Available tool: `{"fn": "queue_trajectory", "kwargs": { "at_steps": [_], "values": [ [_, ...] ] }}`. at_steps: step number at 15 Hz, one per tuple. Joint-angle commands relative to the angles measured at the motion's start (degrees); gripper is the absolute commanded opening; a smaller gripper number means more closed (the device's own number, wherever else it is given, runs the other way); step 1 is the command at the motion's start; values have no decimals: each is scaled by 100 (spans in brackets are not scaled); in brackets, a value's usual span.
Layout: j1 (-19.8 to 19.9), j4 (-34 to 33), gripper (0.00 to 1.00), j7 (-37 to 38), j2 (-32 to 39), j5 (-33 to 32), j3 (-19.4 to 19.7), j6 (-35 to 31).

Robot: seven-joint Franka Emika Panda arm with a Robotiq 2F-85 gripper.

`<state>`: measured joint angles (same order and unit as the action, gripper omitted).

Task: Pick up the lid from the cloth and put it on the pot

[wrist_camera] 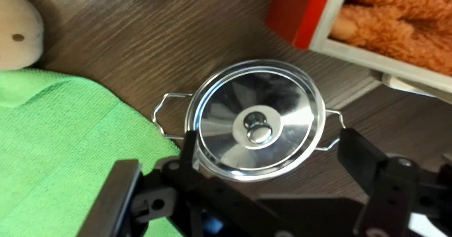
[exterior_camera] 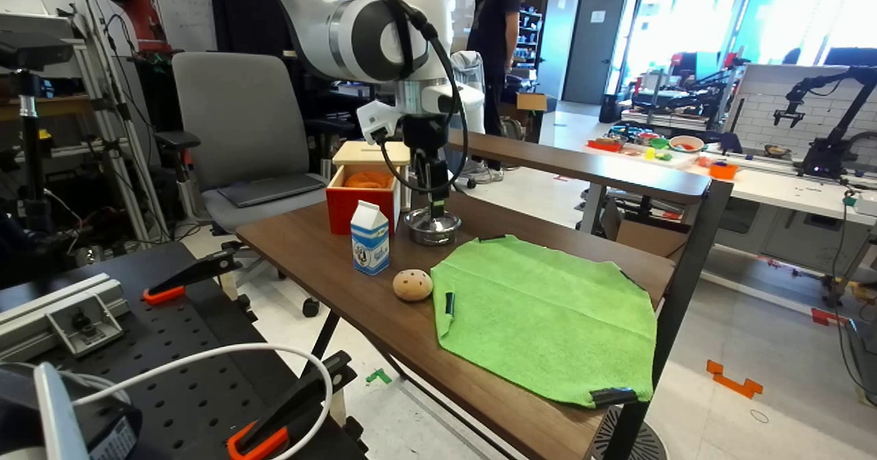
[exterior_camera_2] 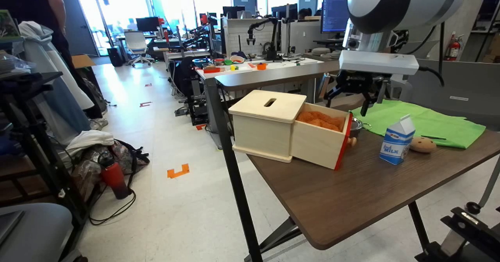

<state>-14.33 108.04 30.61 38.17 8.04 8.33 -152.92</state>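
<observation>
Small, round, shiny silver metal lid, knobbed: sits on the low, round, wire-handled silver metal pot. Black two-fingered gripper: above the lid, fingers spread wide, clearance hard to judge. Large lime-green fabric cloth: lies on the brown wood-grain table, just beside the pot. White-and-blue milk carton: upright. Beige spotted ball: at the cloth's edge. Pale wooden box: its red-fronted drawer stands pulled out, holding orange fluffy material.

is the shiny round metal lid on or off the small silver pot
On: in the wrist view, the shiny round metal lid covers the mouth of the small silver metal pot.
</observation>
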Motion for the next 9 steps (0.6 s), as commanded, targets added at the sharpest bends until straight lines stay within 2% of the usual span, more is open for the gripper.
{"fn": "queue_trajectory", "kwargs": {
  "at_steps": [1, 5, 6, 7, 8, 9],
  "values": [
    [127, 742, 100, -84, -1093, -182, 98, 385],
    [503, 1159, 100, -418, -2152, -464, 139, 1336],
    [712, 1179, 100, -628, -2369, -426, 54, 2069],
    [718, 1176, 100, -316, -2497, -596, 145, 2496],
    [854, 1097, 100, -333, -2570, -589, 108, 3010],
    [890, 966, 100, -371, -2257, -503, -34, 2378]
  ]
}}
